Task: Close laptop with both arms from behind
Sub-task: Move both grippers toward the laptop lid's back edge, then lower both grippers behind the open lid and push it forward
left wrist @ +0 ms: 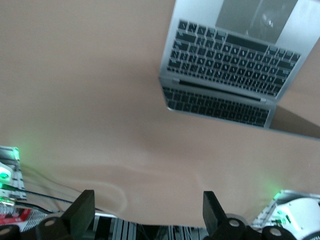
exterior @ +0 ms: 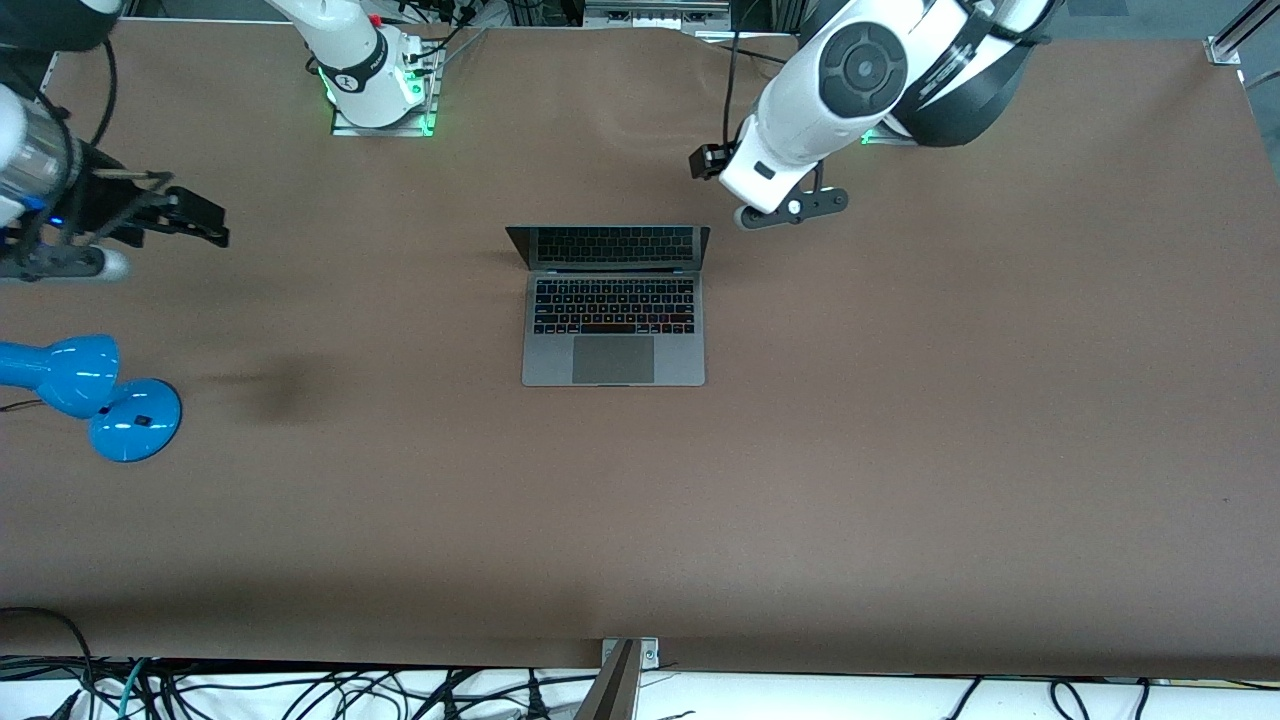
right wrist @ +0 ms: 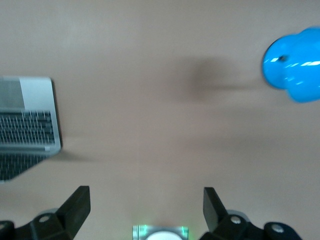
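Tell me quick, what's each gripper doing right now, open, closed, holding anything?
Left gripper: open, empty, above the table near the laptop's lid.
Right gripper: open, empty.

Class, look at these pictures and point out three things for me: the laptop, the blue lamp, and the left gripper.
laptop (exterior: 613, 358): front view, on its trackpad.
lamp (exterior: 135, 420): front view, on its round base.
left gripper (left wrist: 149, 210): left wrist view, midway between its two open fingertips.

A brown table fills the view, evenly lit. A blue lamp sits at the right arm's end. Cables tangle below the table's near edge.
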Controlling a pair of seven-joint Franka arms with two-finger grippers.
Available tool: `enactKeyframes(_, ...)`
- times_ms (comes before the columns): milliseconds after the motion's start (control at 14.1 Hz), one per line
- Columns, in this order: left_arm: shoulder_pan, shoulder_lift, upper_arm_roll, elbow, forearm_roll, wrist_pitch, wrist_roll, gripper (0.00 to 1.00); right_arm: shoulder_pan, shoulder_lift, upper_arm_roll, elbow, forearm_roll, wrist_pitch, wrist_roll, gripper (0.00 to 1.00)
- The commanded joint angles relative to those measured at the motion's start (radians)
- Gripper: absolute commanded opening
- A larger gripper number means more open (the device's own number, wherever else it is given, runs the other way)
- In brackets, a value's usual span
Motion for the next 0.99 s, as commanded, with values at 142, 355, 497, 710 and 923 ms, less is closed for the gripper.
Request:
enactKeyframes(142, -0.110, 0.113, -0.001, 0.006, 0.001, 0.112, -0.016, 0.71, 0.171, 0.067, 0.002, -0.042, 0.036, -0.049, 0.027, 1.00)
enactKeyframes(355, -0.136, 0.151, -0.001, -0.001, 0.075, 0.165, -0.036, 0.00, 0.194, 0.038, 0.074, -0.165, 0.171, -0.012, 0.141, 1.00)
enactKeyframes(497, -0.133, 0.171, 0.000, 0.000, 0.081, 0.179, -0.028, 0.00, 0.194, 0.026, 0.158, -0.218, 0.180, 0.019, 0.214, 1.00)
enactKeyframes(710, -0.125, 0.197, 0.002, 0.005, 0.116, 0.185, -0.022, 0.00, 0.194, 0.026, 0.304, -0.309, 0.186, 0.129, 0.363, 0.65)
enactKeyframes(923, -0.110, 0.212, 0.014, 0.003, 0.116, 0.189, -0.019, 0.00, 0.194, 0.064, 0.358, -0.324, 0.196, 0.158, 0.398, 0.00)
